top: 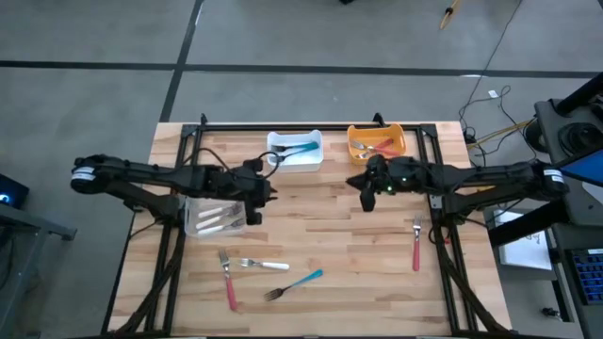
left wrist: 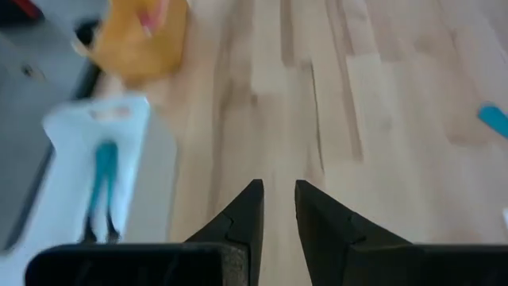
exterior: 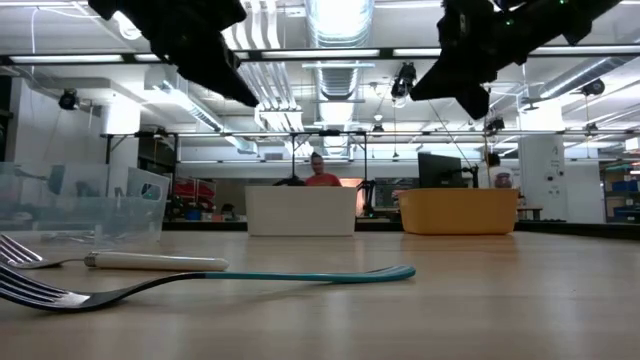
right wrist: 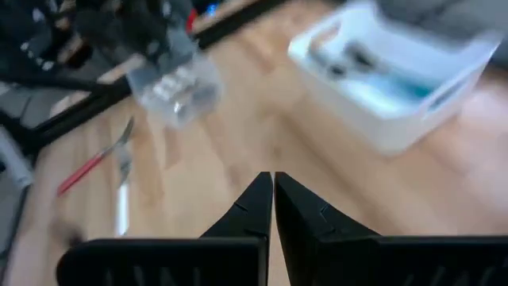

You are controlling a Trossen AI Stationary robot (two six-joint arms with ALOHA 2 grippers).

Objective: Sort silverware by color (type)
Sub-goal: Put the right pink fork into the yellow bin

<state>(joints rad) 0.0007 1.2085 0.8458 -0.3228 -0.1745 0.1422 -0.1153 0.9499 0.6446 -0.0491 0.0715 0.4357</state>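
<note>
white bin (top: 296, 160): we see teal-handled pieces (top: 298, 149) already lying in it, at the table's far edge.
orange bin (top: 354, 138): we see red-pink pieces (top: 377, 146) inside, just beside the white one.
clear bin (top: 195, 223): we make out white-handled pieces (top: 219, 219) in it, under the left arm.
left to sort: four pieces on the bare table (top: 358, 273): a red fork (top: 227, 280), a white-handled fork (top: 262, 265) and a teal fork (top: 293, 284) near the front, and a red fork at the right (top: 416, 244).
left gripper (top: 267, 195): we see it empty above the table beside the clear bin, fingers a narrow gap apart.
right gripper (top: 363, 192): empty, jaws together, in front of the orange bin.
progress: we judge it well past halfway.
</note>
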